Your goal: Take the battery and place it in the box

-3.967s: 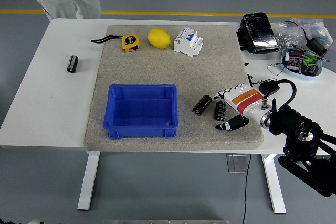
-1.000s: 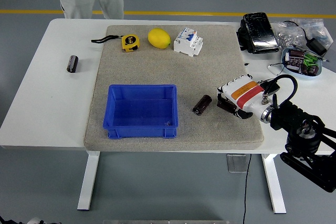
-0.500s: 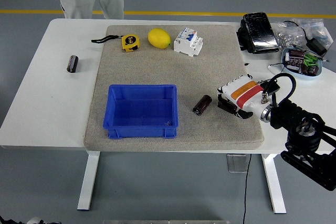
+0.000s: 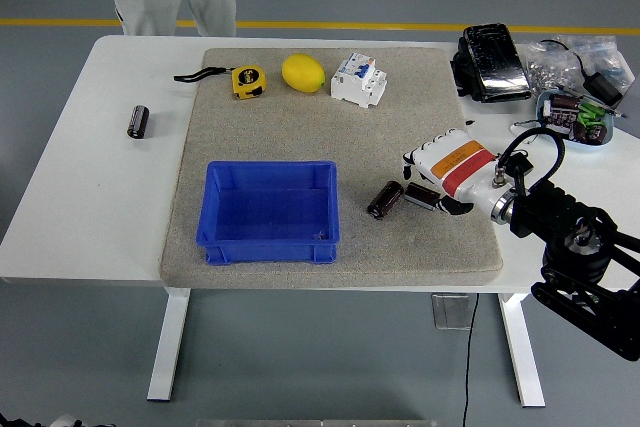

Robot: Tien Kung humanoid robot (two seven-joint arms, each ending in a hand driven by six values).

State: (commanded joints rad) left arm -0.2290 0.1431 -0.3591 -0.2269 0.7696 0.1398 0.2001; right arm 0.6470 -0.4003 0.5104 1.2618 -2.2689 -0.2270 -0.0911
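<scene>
Grey floor, white table (image 4: 90, 197), beige mat (image 4: 330, 137). Right hand (image 4: 440, 179) hangs over the mat's right side, fingers curled round a dark battery (image 4: 424, 197). A second battery (image 4: 385, 199) lies just beside it, between hand and blue box (image 4: 268, 211). Box empty. Risks: the grip looks shallow, so the battery may slip in transit; a low carry could knock the loose one.

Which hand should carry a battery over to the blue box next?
Right. The right hand is already shut on a battery, a short way right of the blue box. No left hand is in view.
</scene>
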